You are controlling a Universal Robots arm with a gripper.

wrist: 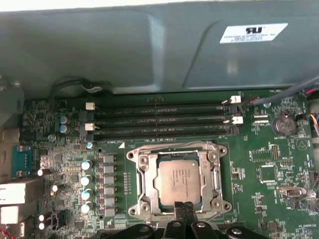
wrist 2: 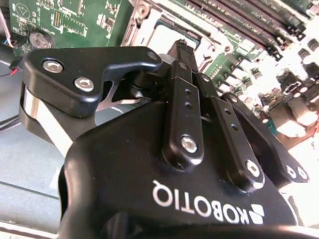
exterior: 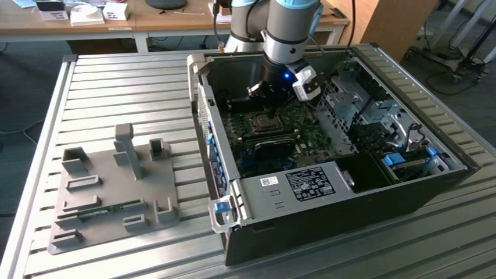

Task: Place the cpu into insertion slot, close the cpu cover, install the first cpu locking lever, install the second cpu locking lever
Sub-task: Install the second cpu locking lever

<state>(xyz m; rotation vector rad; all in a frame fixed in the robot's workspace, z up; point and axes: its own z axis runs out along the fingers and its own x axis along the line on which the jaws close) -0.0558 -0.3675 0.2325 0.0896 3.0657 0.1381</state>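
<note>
Item 1, end effector (wrist: 183,205): in the first wrist view you see its black fingertips (wrist: 188,208) pressed together with nothing between them, standing over the near edge of the cpu cover. In the second wrist view the black body and its linkages (wrist 2: 185,107) reach toward the same socket. In the exterior view the end effector (exterior: 273,92) hangs inside the open computer case (exterior: 326,192), above the motherboard.

Item 2, cpu (wrist: 179,180): a flat square chip with a dull silver-grey top. You find it lying flat inside the insertion slot (wrist: 177,181), framed on all sides.

Item 3, cpu cover (wrist: 145,179): a silvery metal frame with a large square window. It lies down around the cpu, whose top shows through the window. You cannot tell from these views how the locking levers stand.

Item 4, motherboard (wrist: 279,174): green, lying on the floor of the case. Long narrow black memory slots (wrist: 159,122) run side by side just beyond the socket. A row of small cylindrical capacitors (wrist: 85,180) stands beside it.

Item 5, desk (exterior: 116,93): a ribbed metal surface carrying the case on the exterior view's right. On the exterior view's left, well apart from the case, you have a grey fixture plate (exterior: 108,192) with upright holders; a narrow green board (exterior: 104,210) lies in one of its channels.
</note>
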